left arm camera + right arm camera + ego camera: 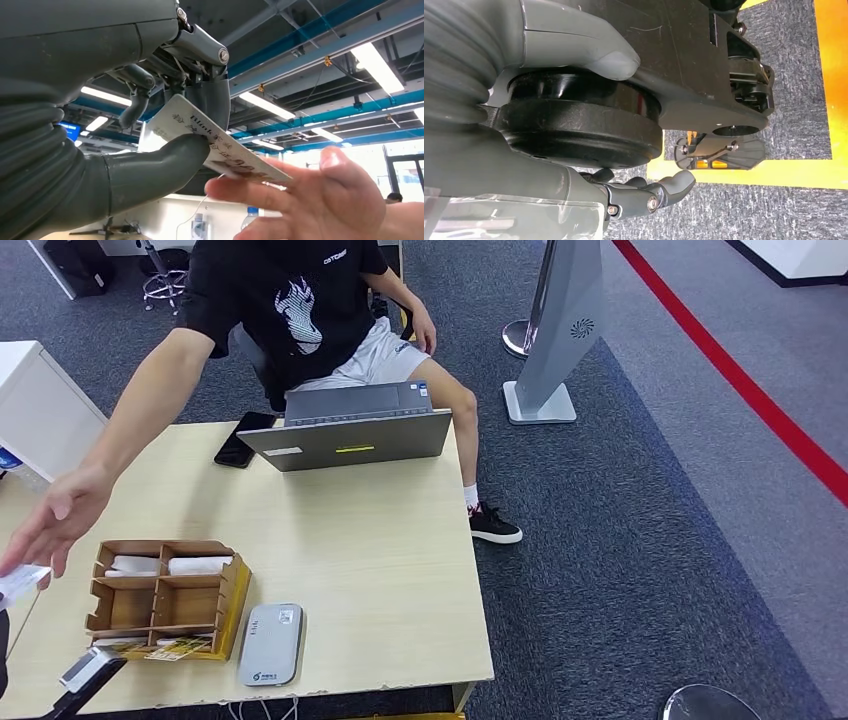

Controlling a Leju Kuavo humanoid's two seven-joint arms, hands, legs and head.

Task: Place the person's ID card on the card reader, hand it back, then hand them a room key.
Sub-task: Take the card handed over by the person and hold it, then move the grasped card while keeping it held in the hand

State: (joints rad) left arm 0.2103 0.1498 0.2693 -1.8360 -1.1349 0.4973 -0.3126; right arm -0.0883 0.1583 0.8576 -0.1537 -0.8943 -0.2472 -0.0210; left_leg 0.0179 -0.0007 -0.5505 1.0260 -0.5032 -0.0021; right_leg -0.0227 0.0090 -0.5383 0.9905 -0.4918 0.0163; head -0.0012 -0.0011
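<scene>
In the left wrist view my left hand (150,125) pinches a white printed card (215,145) between its thumb and fingers. The person's hand (320,200) reaches in under the card's free end, its fingers touching it. From the head view, that card (22,580) sits at the far left edge, above the table, with the person's outstretched hand (55,520) just above it. The grey card reader (270,643) lies flat near the table's front edge. A wooden organiser (128,608) beside it holds white cards (170,564). My right hand (574,190) hangs low over the floor, fingers loosely apart and holding nothing.
The person sits behind the table with an open laptop (350,435) and a black phone (240,440) at the far edge. A small dark part of my left arm is above the front left corner. A grey stand (555,340) is on the carpet to the right.
</scene>
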